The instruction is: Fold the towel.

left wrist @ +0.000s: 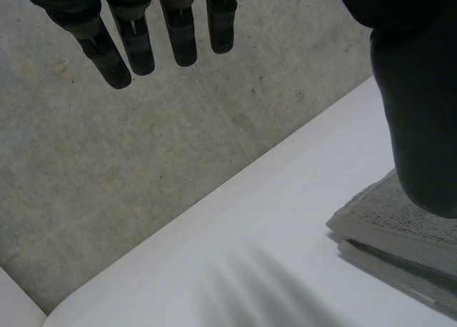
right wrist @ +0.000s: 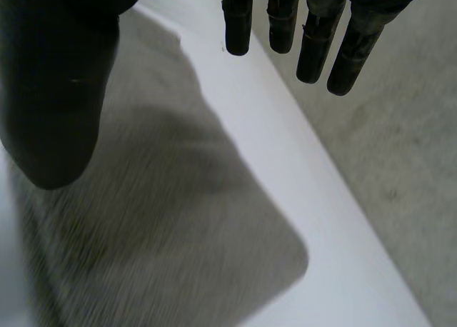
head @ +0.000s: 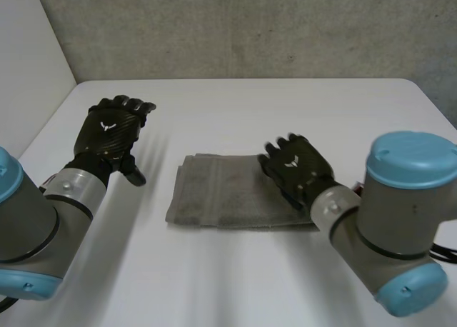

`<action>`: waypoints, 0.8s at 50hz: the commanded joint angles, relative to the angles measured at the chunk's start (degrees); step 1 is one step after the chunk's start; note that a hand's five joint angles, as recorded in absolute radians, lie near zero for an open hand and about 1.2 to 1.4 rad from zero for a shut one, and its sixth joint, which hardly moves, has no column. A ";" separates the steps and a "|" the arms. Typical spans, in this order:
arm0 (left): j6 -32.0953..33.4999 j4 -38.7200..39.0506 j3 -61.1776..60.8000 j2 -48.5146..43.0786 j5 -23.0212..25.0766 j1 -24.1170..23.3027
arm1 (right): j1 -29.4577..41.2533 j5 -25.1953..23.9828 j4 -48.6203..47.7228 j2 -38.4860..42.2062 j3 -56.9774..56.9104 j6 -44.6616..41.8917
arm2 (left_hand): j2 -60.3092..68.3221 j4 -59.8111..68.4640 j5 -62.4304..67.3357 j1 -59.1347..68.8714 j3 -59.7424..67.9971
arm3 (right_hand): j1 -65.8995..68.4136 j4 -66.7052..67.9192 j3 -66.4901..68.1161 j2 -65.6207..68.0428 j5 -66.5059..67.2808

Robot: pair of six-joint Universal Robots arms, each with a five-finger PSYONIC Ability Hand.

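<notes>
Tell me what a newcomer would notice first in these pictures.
The grey towel, folded into layers, lies in the middle of the white table. The right hand is over the towel's right end with fingers straight; whether it touches the cloth is unclear. The left hand is open, apart from the towel, off to its left.

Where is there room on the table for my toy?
The widest bare patch of the table lies between the towel and the wall. Another lies in front of the towel, nearer the robot. A narrower gap separates the left hand from the towel. It is crowded at the towel's right end, under the right hand.
</notes>
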 commanded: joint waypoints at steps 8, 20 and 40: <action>0.04 0.00 -0.43 -0.25 -0.18 -0.58 | -7.52 0.02 -5.95 4.81 6.55 -2.17 | -4.20 -4.52 -12.30 -4.98 -3.58 | 17.73 16.98 17.65 17.57 17.91; 0.04 0.09 -0.52 -0.42 -0.18 -0.67 | -9.45 0.20 -7.18 5.07 6.38 -2.17 | -4.20 -4.52 -12.30 -4.98 -3.58 | 66.12 65.37 66.04 65.96 66.29; -7.24 0.00 5.54 3.35 -1.05 -1.02 | 14.17 -3.83 0.01 16.91 -22.34 -22.00 | -4.20 -4.52 -12.30 -4.98 -3.58 | 66.12 65.37 66.04 65.96 66.29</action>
